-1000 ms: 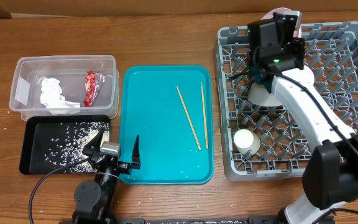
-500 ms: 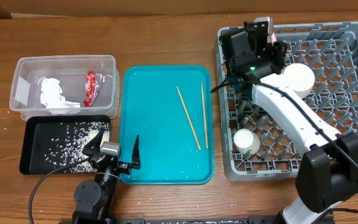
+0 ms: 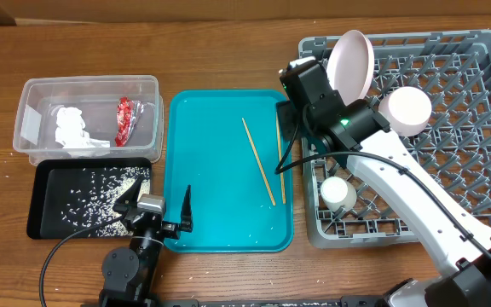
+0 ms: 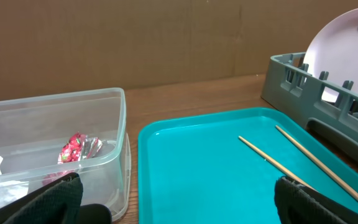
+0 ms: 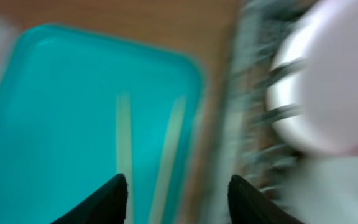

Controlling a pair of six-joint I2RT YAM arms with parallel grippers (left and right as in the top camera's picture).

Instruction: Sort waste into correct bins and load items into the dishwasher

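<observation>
— What is seen done from overhead?
— The wrapper (image 3: 124,119) and napkin (image 3: 71,128) are found in the clear tub (image 3: 88,81) at upper left. Rice (image 3: 92,198) is spread in the black tray (image 3: 32,228) below it. In the rack (image 3: 476,37) at right, a plate (image 3: 350,61) is stood on edge, with a bowl (image 3: 407,109) and a cup (image 3: 339,194). A second bowl cannot be made out.
— And what is left?
— Two chopsticks (image 3: 259,162) are left on the teal tray (image 3: 211,153), mid-frame.
— From the left wrist?
— The left gripper (image 4: 179,186) is seen empty, fingers apart at the bottom corners.
— And the right wrist?
— The view is blurred, but the right gripper (image 5: 176,180) is shown spread and empty, with the chopsticks just above it.
</observation>
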